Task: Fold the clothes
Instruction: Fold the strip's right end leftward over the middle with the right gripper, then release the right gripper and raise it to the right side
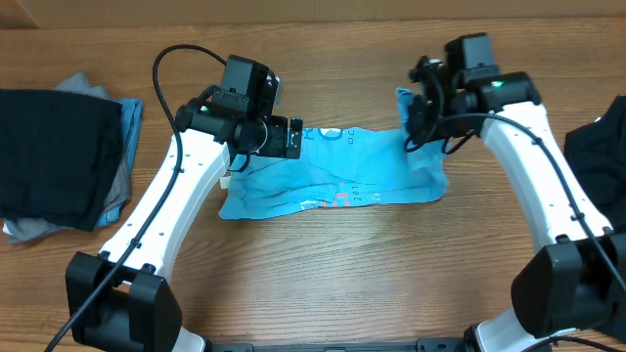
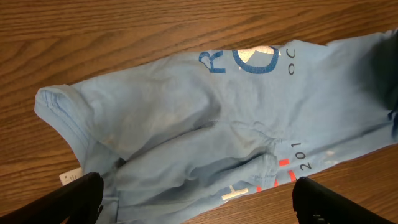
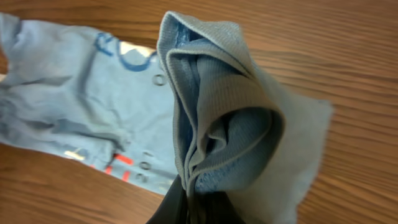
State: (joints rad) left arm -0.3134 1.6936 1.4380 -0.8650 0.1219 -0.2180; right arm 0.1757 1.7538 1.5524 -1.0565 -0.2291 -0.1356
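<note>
A: Where is the sky-blue T-shirt (image 1: 333, 181) being seen?
B: It is being shown crumpled across the middle of the wooden table (image 1: 342, 284), stretched between the two arms (blue letters on top, red and white ones along its nearer edge).
A: And the right gripper (image 3: 193, 208)?
B: Its jaws are being pressed tight on a bunched fold at the shirt's right end, which is being held up off the wood.
A: The left gripper (image 1: 293, 137)?
B: It is being held spread wide above the shirt's left part, with nothing gripped.
A: Anything else?
B: A pile of clothes (image 1: 59, 161), black over grey and blue, is being shown at the table's left edge, well apart; another black garment (image 1: 599, 147) is being shown at the right edge.
</note>
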